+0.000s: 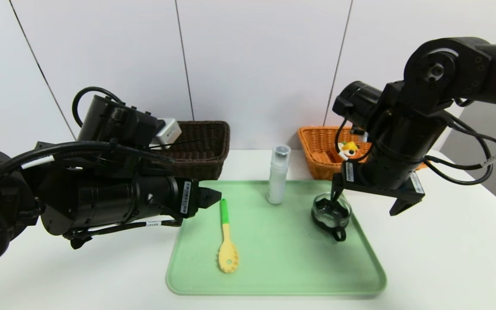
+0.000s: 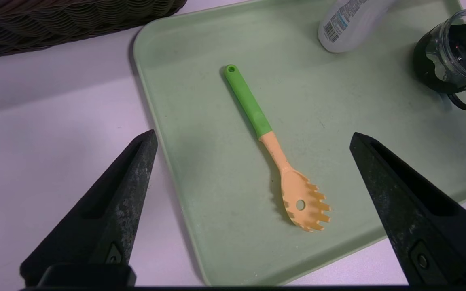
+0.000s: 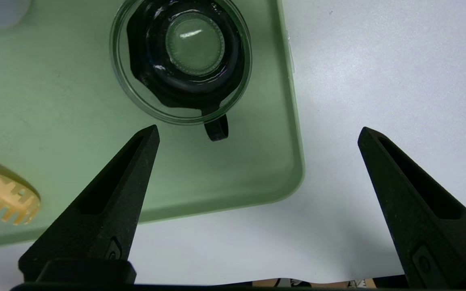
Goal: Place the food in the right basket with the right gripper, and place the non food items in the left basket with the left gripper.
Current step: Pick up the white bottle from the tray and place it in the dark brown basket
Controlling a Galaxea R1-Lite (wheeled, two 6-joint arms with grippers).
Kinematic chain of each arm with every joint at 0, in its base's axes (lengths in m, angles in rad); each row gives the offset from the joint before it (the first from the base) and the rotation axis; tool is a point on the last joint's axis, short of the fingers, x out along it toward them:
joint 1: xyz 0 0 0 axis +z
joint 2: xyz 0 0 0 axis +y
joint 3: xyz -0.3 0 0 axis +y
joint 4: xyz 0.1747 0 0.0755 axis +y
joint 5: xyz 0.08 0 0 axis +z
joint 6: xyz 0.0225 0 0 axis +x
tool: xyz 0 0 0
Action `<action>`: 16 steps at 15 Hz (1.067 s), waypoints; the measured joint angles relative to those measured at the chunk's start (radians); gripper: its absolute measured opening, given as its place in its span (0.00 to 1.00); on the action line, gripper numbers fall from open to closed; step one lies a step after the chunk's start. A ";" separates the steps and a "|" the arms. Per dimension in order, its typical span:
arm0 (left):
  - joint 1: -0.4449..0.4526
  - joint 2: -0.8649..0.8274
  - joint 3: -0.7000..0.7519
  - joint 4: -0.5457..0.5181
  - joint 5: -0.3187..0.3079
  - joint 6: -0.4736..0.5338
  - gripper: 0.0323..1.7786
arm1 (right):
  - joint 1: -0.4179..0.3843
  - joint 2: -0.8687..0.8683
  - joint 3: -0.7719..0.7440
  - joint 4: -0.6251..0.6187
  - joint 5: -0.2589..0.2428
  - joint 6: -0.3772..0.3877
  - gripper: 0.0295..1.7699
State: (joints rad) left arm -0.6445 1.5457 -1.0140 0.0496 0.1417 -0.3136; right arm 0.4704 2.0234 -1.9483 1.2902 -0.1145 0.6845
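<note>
A white table (image 1: 446, 258) carries a pale green tray (image 1: 274, 275) with a raised rim. At the back, against a white wall, stand a dark basket (image 1: 205, 150) on the left and an orange basket (image 1: 321, 150) on the right. The cake (image 1: 349, 149) lies inside the orange basket, mostly hidden by the right arm.

On the tray a white bottle (image 1: 278, 174) stands upright near the back edge. A spoon (image 1: 227, 241) with a green handle and yellow head lies flat left of centre, handle pointing toward the wall, with bare tray all round it. A glass cup (image 1: 331, 212) in a black holder stands near the tray's right rim, its loop handle toward the front.

The right gripper (image 1: 368, 202) points steeply down, jaws spread wide and holding nothing. It straddles the tray's right edge: one finger hangs just in front of the cup, the other over bare table. In the head view that finger covers part of the cup's rim, so whether they touch cannot be told.

The left gripper (image 2: 253, 161) hangs over the tray's left edge, jaws also spread wide and empty, tilted down toward the spoon and well clear of it. Its arm hides part of the dark basket and the table's left side.

The bottle's top is cut off in the left wrist view.
</note>
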 joint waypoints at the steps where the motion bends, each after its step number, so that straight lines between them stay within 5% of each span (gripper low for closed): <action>1: 0.000 0.000 0.000 0.000 0.000 0.000 0.95 | -0.004 0.011 0.000 -0.001 -0.003 -0.001 0.96; 7: 0.000 -0.001 0.000 0.002 0.000 0.000 0.95 | 0.003 0.013 -0.001 -0.042 0.003 -0.003 0.96; 16: -0.001 -0.003 0.000 0.002 0.001 0.001 0.95 | 0.160 -0.103 0.000 -0.244 0.011 -0.113 0.96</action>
State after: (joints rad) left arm -0.6460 1.5432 -1.0145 0.0519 0.1428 -0.3121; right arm 0.6300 1.9209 -1.9479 1.0457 -0.1038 0.5711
